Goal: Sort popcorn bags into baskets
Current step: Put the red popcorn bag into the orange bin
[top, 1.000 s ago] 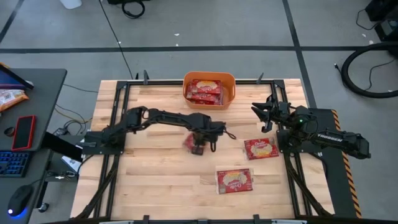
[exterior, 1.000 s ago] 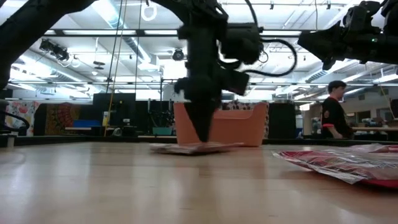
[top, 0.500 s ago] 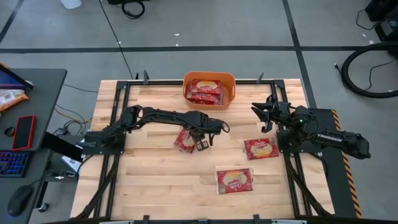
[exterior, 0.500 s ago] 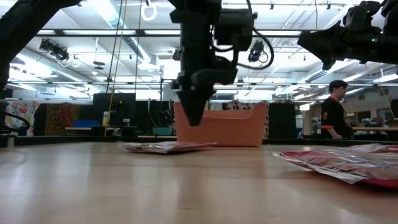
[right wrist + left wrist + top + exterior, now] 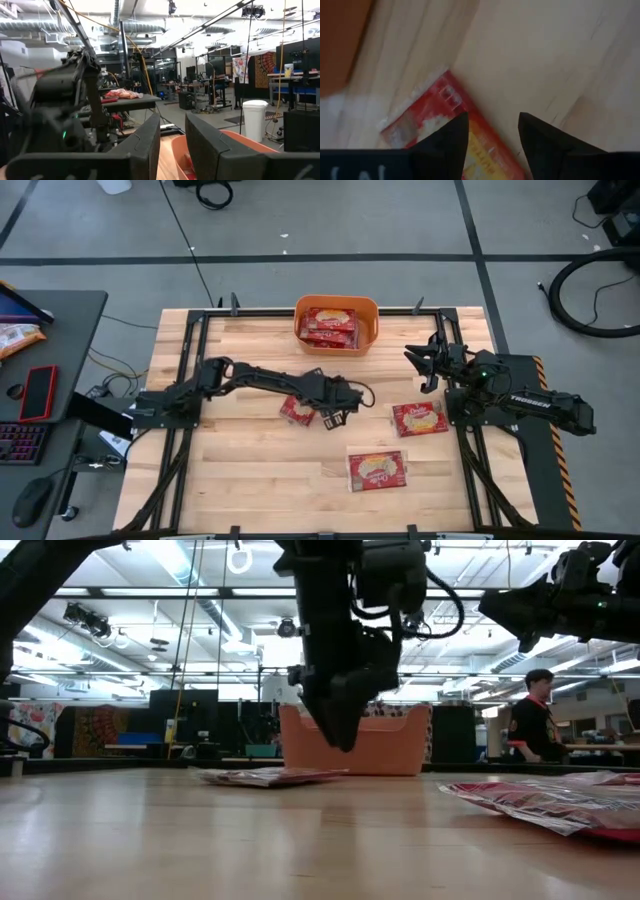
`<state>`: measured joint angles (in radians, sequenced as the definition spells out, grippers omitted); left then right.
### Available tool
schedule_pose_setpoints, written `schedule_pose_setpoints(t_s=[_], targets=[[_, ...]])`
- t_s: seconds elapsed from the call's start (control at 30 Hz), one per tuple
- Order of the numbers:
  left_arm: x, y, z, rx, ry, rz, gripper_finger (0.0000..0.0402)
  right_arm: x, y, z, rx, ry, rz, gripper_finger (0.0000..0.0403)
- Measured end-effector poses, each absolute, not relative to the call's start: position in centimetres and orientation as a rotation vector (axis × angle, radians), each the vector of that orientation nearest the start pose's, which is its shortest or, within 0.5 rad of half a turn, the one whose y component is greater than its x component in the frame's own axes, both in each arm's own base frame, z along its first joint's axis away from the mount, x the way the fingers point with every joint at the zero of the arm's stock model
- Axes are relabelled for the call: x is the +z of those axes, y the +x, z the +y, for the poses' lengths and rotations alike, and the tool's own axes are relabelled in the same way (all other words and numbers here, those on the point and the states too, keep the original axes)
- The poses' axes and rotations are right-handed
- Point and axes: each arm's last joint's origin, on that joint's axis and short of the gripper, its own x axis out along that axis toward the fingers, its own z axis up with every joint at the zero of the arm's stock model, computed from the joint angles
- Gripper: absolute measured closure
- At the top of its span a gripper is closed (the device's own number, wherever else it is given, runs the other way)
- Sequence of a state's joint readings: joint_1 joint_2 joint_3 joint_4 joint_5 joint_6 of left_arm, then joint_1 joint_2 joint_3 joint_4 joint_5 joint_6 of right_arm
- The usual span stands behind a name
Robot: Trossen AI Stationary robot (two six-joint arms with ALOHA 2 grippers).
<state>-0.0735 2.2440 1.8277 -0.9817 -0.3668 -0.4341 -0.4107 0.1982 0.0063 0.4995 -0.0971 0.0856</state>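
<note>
One red popcorn bag [image 5: 296,409] [image 5: 265,777] lies flat on the wooden table, near the middle. My left gripper [image 5: 335,418] [image 5: 345,743] hangs open just to the bag's right, clear of the table and holding nothing. In the left wrist view its fingers [image 5: 492,127] stand apart over the bag's edge [image 5: 437,112]. The orange basket [image 5: 374,325] [image 5: 400,745] stands at the far edge with bags [image 5: 327,325] inside. Two more bags [image 5: 420,418] [image 5: 376,470] lie flat at the right. My right gripper [image 5: 418,370] [image 5: 172,130] waits open and raised at the right.
A black metal frame [image 5: 190,330] borders the table. A side desk [image 5: 40,380] with a keyboard and a red phone stands off the left edge. A person [image 5: 535,730] stands in the room behind. Bare wood lies at the near left [image 5: 240,480].
My left gripper has let go of the popcorn bag, risen off the table and shifted a little toward the right edge, tipping slightly. The bag, pinned under the fingertips a second ago, has slid a short way left and now lies flat and free.
</note>
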Motion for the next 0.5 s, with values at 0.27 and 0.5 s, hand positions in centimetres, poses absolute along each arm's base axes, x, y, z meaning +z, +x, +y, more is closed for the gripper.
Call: schedule_pose_setpoints(t_s=[0.27, 0.5], targets=[[14.4, 44.0, -2.7, 0.542, -0.098, 1.306, 0.0232, 19.7, 9.8, -3.9, -0.294, 0.006, -0.312, 0.0306], [13.5, 43.2, -2.8, 0.563, -0.061, 1.334, 0.0233, 19.7, 9.8, -3.9, -0.295, 0.006, -0.312, 0.0306]])
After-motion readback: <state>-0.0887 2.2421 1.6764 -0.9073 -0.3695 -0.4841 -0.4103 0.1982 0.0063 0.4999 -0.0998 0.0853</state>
